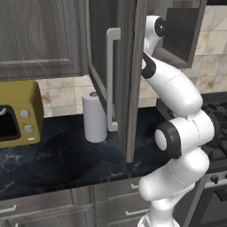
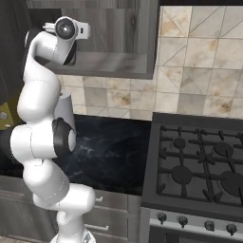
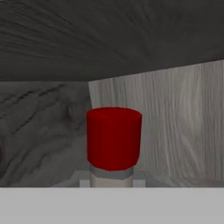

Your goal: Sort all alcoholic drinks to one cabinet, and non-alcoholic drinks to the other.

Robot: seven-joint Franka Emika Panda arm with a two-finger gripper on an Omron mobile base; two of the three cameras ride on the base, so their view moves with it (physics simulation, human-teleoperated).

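Grey wood-grain cabinet walls closed around the red-capped bottle at lower centre of the hand view. Your gripper was clamped tight just under that cap, holding it inside the cabinet. You probably needed to lower it squarely onto the shelf before letting go.

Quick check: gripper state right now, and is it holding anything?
Gripper: shut on the red-capped bottle, gripping it just below the cap, inside the grey wood cabinet.
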